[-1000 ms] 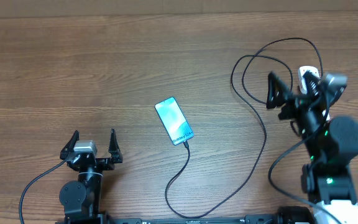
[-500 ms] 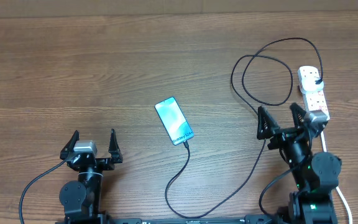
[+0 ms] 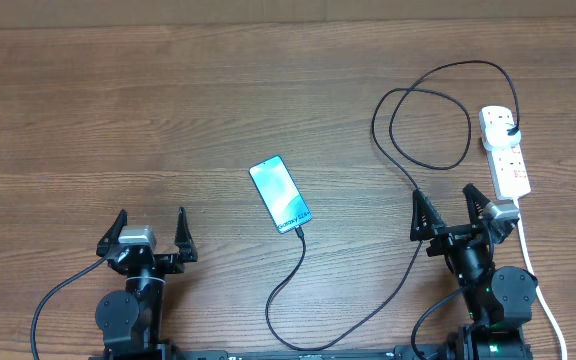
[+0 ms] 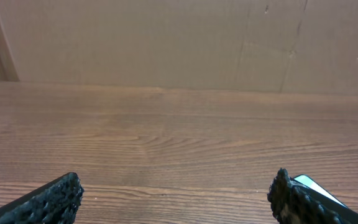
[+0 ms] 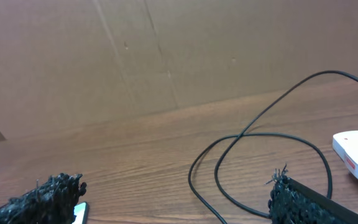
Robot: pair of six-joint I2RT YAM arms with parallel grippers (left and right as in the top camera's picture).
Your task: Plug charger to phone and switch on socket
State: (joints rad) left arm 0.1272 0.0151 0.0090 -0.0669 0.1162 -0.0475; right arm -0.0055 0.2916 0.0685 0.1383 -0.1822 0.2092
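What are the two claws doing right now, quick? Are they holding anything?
Left claw: open, holding nothing.
Right claw: open, holding nothing.

- No text, brand or number can be read with certainty in any view.
- From overhead, the phone (image 3: 280, 194) carries one short line of small dark lettering on its light-blue screen. It sits near the end closest to the robot, and the letters are too small to make out.
- The socket (image 3: 504, 152), a white power strip, shows small red marks along its top. They cannot be told apart as lettering or switches.
- In the right wrist view, the socket's end shows one red mark, too blurred to read.
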